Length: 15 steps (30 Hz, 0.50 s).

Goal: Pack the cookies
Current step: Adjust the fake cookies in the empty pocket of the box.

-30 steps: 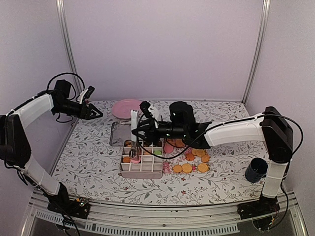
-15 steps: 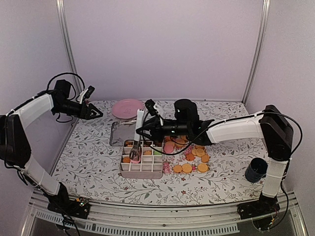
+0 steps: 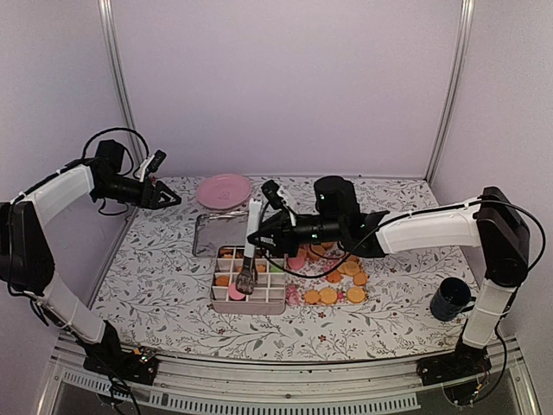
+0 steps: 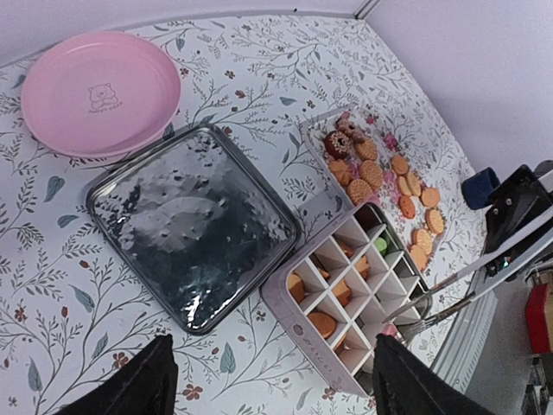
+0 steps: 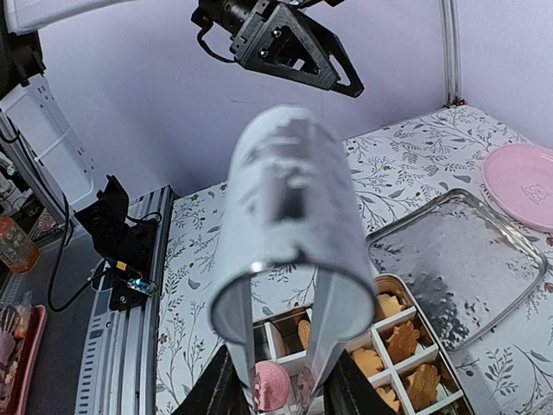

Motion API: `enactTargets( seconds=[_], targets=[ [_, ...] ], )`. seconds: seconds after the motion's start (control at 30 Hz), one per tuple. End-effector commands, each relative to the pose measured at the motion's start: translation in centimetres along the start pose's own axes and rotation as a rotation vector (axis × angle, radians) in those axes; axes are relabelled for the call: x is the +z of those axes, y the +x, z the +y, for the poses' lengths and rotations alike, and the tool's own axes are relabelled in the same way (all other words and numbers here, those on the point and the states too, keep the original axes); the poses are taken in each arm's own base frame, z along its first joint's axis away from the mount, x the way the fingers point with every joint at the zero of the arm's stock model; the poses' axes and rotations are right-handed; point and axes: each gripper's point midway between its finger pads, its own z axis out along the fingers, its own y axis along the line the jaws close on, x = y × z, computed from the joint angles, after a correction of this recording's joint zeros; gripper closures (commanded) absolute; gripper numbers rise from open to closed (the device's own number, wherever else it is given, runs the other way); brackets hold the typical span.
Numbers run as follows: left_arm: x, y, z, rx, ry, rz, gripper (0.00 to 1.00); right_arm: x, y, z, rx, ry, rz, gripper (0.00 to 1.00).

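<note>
Top view: left gripper (image 3: 161, 195) raised over far left corner of counter (image 3: 155, 277), jaws apart, empty. Right gripper (image 3: 262, 233) clenched on white tongs (image 3: 251, 240), tips down in divided box (image 3: 249, 307) mid-counter. Loose cookies (image 3: 333, 281) just right of box.

Left wrist: some cookies (image 4: 380, 177) already in compartments, most heaped beside box (image 4: 295, 322).

Right wrist: pink cookie (image 5: 270, 386) in box compartment, beside tong tips.

Soft, even light, with glare on the steel tray (image 4: 194, 226).
</note>
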Motion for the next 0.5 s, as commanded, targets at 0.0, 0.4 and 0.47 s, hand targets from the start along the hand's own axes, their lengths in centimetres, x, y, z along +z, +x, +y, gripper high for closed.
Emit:
enactTargets(
  seconds=[0.0,0.4,0.47],
  targets=[
    [-1.0,-1.3,-0.6,0.036,0.002,-0.049,0.22,-0.8,-3.5,-0.1,-0.066,0.067,-0.074,0.67],
    [-0.8,-1.3,-0.5,0.04,0.009,-0.047,0.22,0.2,-6.3,2.7,-0.232,0.105,-0.118,0.63],
    [-0.9,-1.4,-0.6,0.045,0.006,-0.05,0.22,0.6,-5.9,2.9,-0.23,0.079,-0.099,0.61]
  ],
)
